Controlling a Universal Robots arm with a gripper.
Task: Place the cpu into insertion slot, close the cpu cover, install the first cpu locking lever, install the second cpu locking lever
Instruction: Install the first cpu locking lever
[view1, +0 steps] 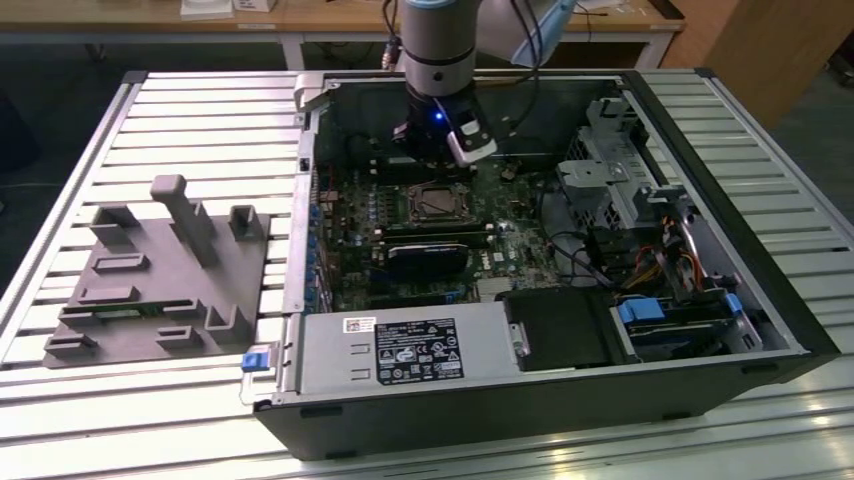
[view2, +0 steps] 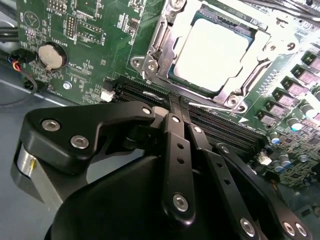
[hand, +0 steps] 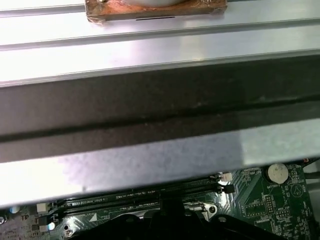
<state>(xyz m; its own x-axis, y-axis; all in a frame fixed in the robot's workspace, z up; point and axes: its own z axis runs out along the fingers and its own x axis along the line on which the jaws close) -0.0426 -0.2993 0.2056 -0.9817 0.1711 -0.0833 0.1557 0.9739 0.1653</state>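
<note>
1. We are watching the arm (view1: 441, 50) reaching down into the open computer case (view1: 534, 425), which is lying on the slatted metal table (view1: 200, 110). In the exterior view the gripper (view1: 445, 170) is hanging just at twelve o'clock of the insertion slot (view1: 435, 204).
2. In the second wrist view we are seeing the cpu (view2: 212, 50) sitting flat in that slot. Its pale metal top is showing through the window of the cpu cover (view2: 167, 52), which is lying down around it.
3. The fingers (view2: 174, 112) are pressing together with nothing between them. Their tips are poised over the black memory slots (view2: 145, 92) just beside the socket; we cannot tell whether they are touching the board.
4. A thin metal lever (view2: 220, 107) is running along the socket edge nearest the fingers; we cannot tell whether it is latched.
5. In both wrist views a coin battery (view2: 52, 56) (hand: 276, 173) is sitting on the green board, well apart from the socket.
6. In the exterior view a grey fixture (view1: 160, 270) is resting on the table at nine o'clock of the case, and the power supply (view1: 400, 350) is lying at six o'clock of the slot.
</note>
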